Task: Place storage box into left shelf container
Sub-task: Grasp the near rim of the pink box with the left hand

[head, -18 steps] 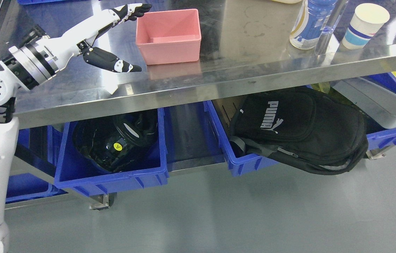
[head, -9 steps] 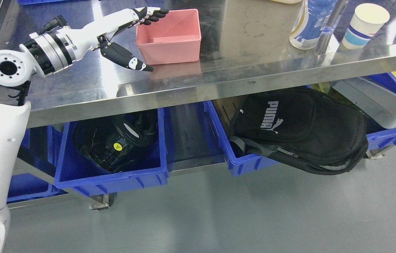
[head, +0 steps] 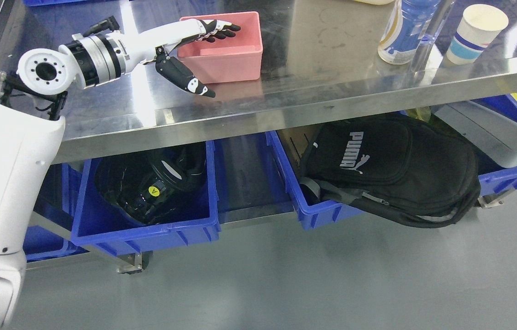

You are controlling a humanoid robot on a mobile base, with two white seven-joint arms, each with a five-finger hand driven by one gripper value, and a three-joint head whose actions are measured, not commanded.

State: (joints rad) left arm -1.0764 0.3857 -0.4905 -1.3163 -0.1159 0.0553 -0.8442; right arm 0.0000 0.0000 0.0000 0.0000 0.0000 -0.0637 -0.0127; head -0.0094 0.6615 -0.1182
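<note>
A pink open-topped storage box (head: 231, 62) stands on the steel table top (head: 313, 59). My left hand (head: 210, 59) straddles the box's near left corner, open. Its four fingers (head: 222, 31) reach over the left rim into the box, and the black thumb (head: 187, 81) lies outside against the front wall. Nothing is clamped. On the lower shelf at the left sits a blue container (head: 148, 229) with a black helmet-like object (head: 148, 188) inside. My right arm is out of the picture.
A blue-labelled bottle (head: 405, 32) and a paper cup (head: 476, 32) stand at the table's right end. Below on the right, a second blue bin (head: 318, 211) holds a black backpack (head: 391, 169). Grey floor lies in front.
My left arm has swung right along the table. The fingers went from left of the box to over its rim, and the thumb came up against the front wall. The box has not moved.
</note>
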